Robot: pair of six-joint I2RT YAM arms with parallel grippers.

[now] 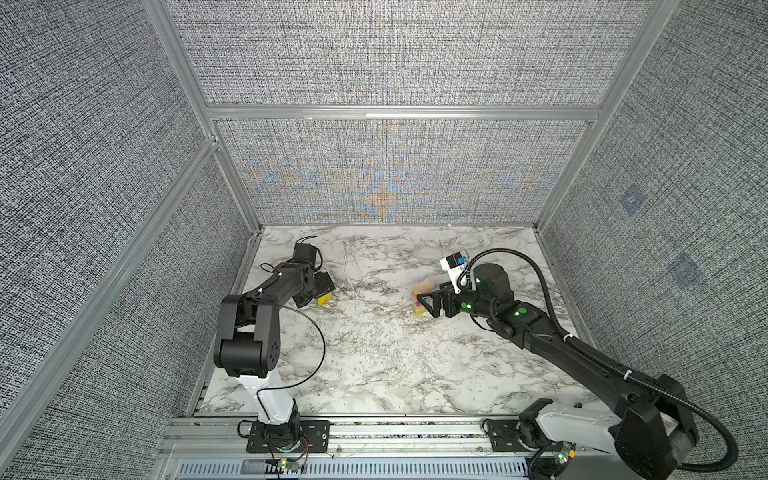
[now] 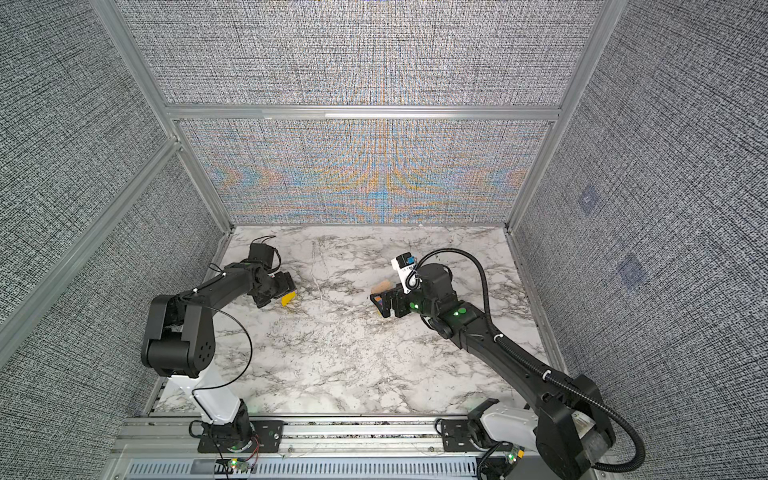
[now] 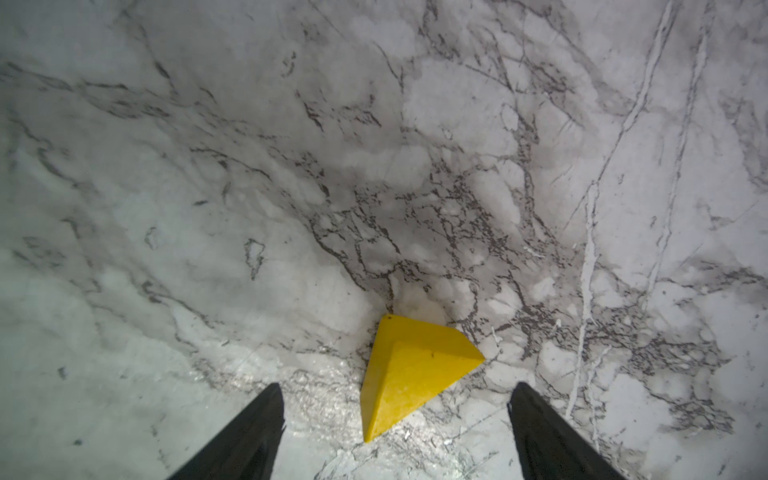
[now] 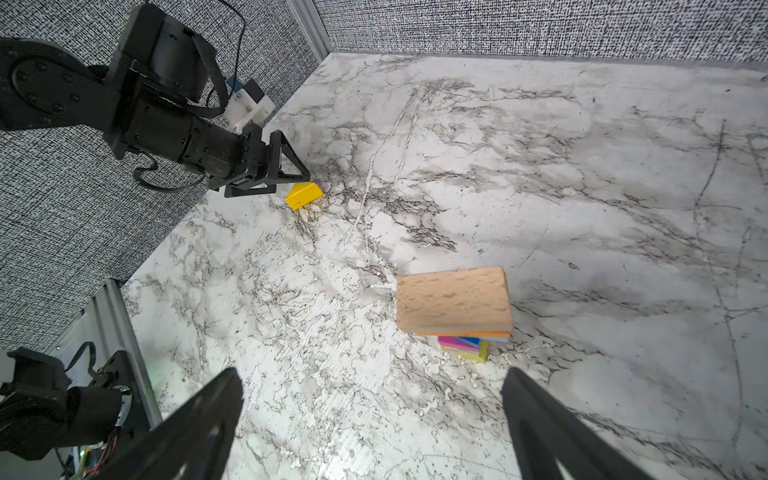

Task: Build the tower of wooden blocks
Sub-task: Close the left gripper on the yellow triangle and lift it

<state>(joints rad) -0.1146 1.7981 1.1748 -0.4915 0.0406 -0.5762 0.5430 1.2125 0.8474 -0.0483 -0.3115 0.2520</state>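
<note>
Left end effector [image 3: 397, 385]: straddles yellow wedge [image 3: 411, 370], jaws apart, ungripped, likely for capping. Right end effector [image 4: 372, 370]: gapes empty near tower [image 4: 463, 347], standing clear.

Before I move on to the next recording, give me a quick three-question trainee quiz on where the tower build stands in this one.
1. Short answer: which piece is topmost on the tower?
2. True or false: the right gripper is shut on a block.
3. Pick one. The yellow wedge lies: A, on the tower; B, on the table, at the open left gripper; C, in the right gripper.

Key: 1, the plain plank. 2, false: it is open and holds nothing. 3, B.
</note>
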